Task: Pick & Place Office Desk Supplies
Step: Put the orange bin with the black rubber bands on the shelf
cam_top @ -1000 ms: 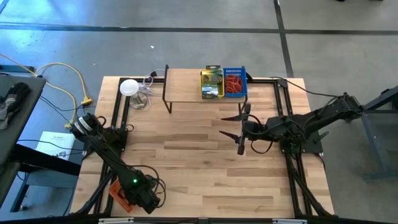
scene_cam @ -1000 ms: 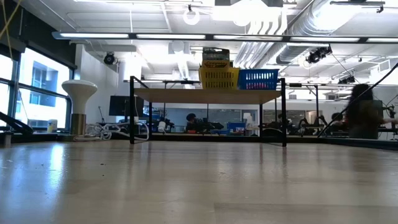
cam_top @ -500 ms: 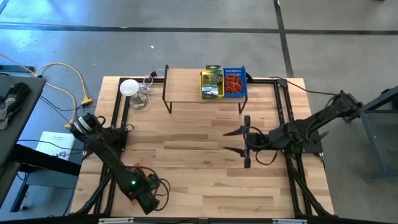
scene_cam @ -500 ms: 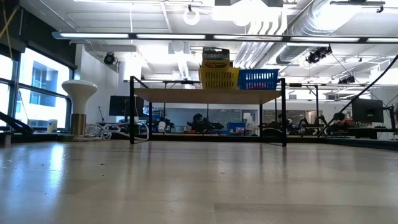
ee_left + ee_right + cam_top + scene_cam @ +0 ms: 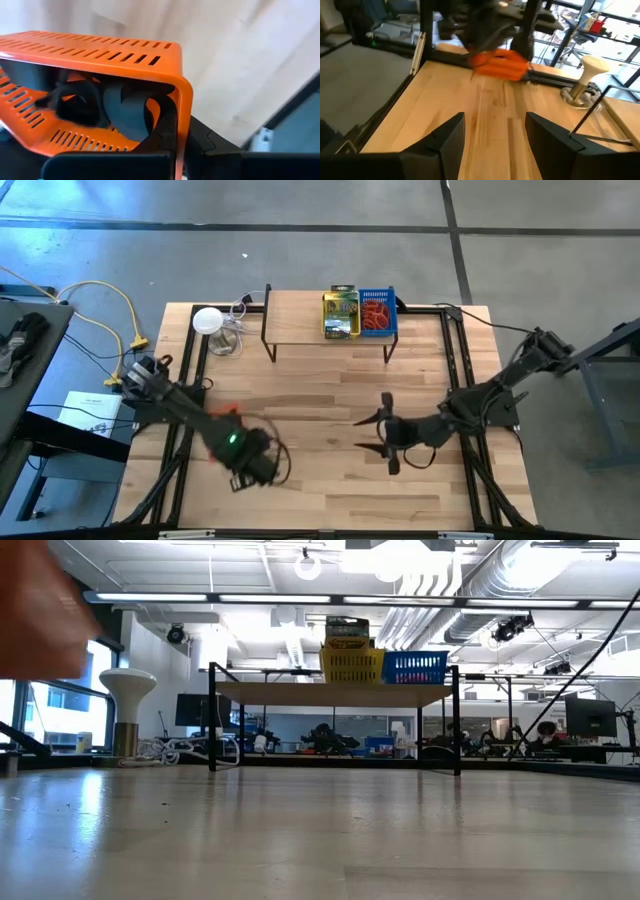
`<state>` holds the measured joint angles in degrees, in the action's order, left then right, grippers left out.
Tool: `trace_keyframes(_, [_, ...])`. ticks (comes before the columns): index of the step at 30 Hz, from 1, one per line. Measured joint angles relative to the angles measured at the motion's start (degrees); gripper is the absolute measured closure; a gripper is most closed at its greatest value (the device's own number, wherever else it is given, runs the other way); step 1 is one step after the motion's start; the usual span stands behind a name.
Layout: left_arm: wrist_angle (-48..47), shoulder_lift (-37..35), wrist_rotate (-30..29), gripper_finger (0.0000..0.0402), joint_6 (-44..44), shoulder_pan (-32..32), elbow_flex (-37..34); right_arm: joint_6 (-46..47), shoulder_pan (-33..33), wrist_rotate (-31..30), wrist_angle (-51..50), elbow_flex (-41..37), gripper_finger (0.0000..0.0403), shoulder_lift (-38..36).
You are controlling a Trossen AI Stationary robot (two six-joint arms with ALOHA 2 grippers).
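An orange slotted plastic basket [image 5: 100, 75] holding what seem to be black clip-like pieces [image 5: 75, 102] is pinched by the left gripper [image 5: 245, 460] above the table's left. Yellow basket [image 5: 341, 314] and blue basket [image 5: 377, 312] are already seen on the shelf [image 5: 300, 320]; this one remains. The right gripper [image 5: 375, 432] is held spread, empty, mid-table.

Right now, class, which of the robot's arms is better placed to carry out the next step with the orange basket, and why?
Left. The left gripper is shut on the orange basket, holding it above the table. The right gripper hangs open and empty over mid-table, well apart from the basket.
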<state>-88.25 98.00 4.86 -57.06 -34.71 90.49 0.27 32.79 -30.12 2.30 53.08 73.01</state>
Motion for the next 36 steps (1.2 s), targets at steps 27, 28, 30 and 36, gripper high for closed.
trace_keyframes(27, [4.0, 1.3, -24.3, 0.04, 64.0, 43.5, 16.1, 2.6, -1.5, 0.0, -5.6, 0.0, 0.0308, 4.3])
trace_keyframes(28, [4.8, 1.6, -24.3, 0.04, 65.5, 44.5, 16.1, 2.6, -1.9, 0.0, -5.6, 0.0, 0.0309, 4.3])
trace_keyframes(30, [5.6, 2.8, -24.9, 0.04, 67.8, 46.4, 16.1, 2.6, -2.8, 0.0, -5.6, 0.0, 0.0309, 4.3])
trace_keyframes(36, [7.7, 5.8, -25.6, 0.04, 70.6, 50.3, 16.1, 2.8, -3.7, 0.0, -6.2, 0.0, 0.0308, 4.3])
